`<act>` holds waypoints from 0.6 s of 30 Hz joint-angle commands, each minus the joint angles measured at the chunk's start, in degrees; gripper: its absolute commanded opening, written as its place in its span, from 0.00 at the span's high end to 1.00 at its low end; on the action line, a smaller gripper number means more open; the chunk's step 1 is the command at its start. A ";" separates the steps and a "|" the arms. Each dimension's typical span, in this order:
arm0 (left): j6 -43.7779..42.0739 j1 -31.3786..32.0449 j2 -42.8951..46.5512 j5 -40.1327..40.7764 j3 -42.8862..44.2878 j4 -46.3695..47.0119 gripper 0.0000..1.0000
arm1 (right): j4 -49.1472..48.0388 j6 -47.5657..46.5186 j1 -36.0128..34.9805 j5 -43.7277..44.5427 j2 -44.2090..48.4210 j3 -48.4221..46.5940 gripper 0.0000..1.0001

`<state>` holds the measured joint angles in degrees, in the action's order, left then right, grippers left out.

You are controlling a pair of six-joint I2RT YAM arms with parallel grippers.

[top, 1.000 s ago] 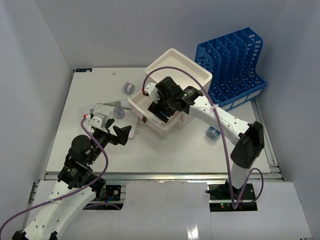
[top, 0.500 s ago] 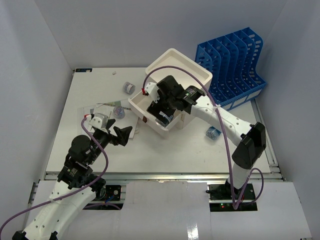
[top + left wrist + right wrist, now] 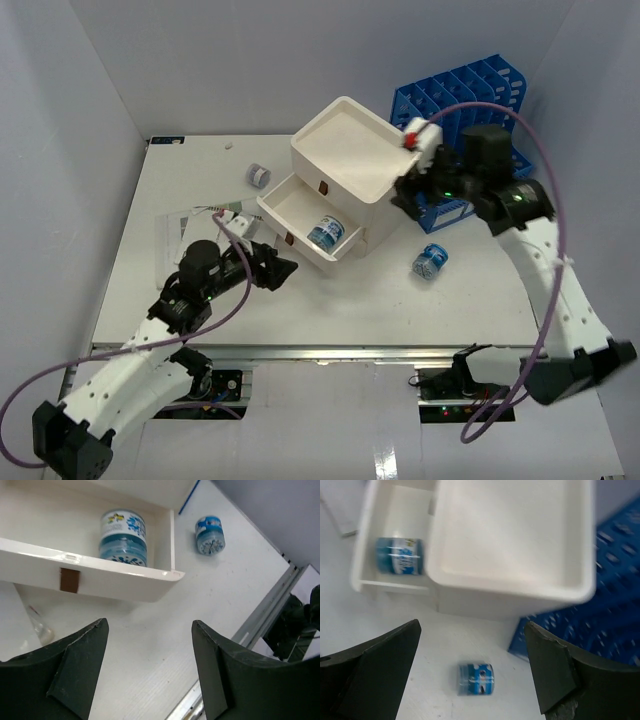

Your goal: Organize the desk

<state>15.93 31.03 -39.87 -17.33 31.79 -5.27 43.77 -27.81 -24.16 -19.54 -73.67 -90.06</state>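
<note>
The white desk [image 3: 350, 300] carries a white drawer box [image 3: 345, 165] whose lower drawer [image 3: 300, 215] is pulled open. A blue-labelled jar [image 3: 326, 233] lies inside the drawer. A second blue jar [image 3: 429, 262] lies on the desk to the right of the box, and a third small jar [image 3: 258, 176] lies behind the drawer. My left gripper [image 3: 285, 269] is open and empty just in front of the drawer front [image 3: 100, 577]. My right gripper [image 3: 404, 196] is open and empty, held above the box's right side, with the loose jar [image 3: 476, 678] below, between its fingers.
A blue slotted file rack [image 3: 470, 100] stands behind and right of the box. Papers [image 3: 175, 225] lie on the left of the desk, with a clear pen-like item [image 3: 40, 627] by the drawer. The metal rail [image 3: 270, 605] runs along the front edge.
</note>
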 commanded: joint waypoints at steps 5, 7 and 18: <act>1.31 26.84 -20.19 12.68 16.95 1.95 0.17 | -5.02 1.41 30.78 -22.21 19.14 27.25 0.10; 1.35 31.73 -29.05 15.66 23.64 1.41 0.14 | -6.20 3.21 35.84 -23.99 19.28 30.36 0.09; -0.97 34.88 -64.01 23.20 55.24 -6.58 0.02 | -11.88 9.48 56.25 -33.99 9.34 38.60 0.08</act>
<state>17.11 65.75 -96.91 1.03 76.07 -6.86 36.33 -20.52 30.46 -47.74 -63.69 -53.57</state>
